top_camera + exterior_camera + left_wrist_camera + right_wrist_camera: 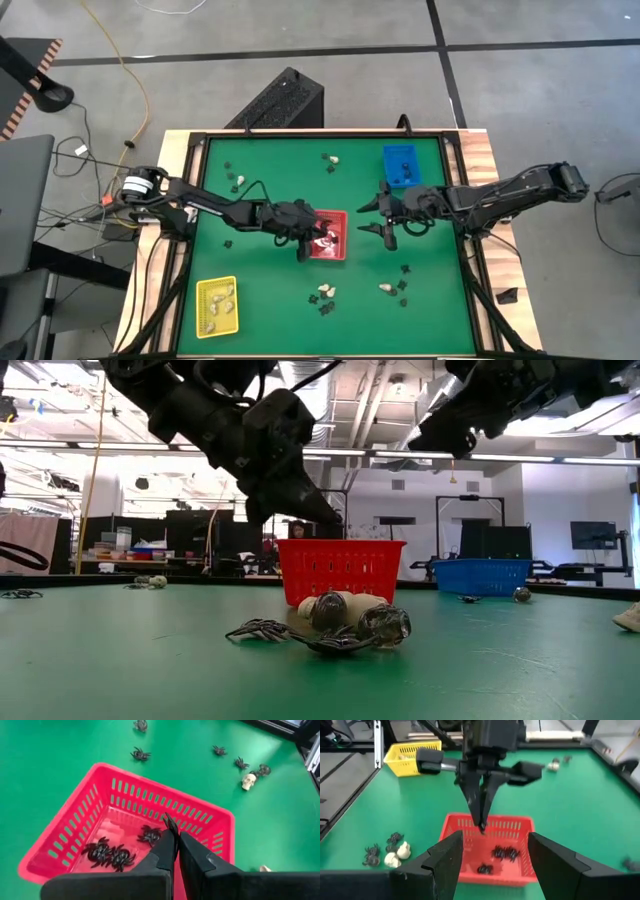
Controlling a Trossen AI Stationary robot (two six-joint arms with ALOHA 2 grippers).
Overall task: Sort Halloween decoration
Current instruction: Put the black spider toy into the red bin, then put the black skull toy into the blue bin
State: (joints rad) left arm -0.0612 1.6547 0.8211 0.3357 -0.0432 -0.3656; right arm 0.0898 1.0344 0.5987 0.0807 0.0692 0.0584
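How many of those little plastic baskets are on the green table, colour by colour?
Yellow basket: 1
Red basket: 1
Blue basket: 1
Total: 3

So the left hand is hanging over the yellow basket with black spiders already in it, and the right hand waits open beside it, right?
Not quite: the basket under the left hand is the red basket, not the yellow one. The left wrist view shows the black spiders in it. The right hand does wait open beside it.
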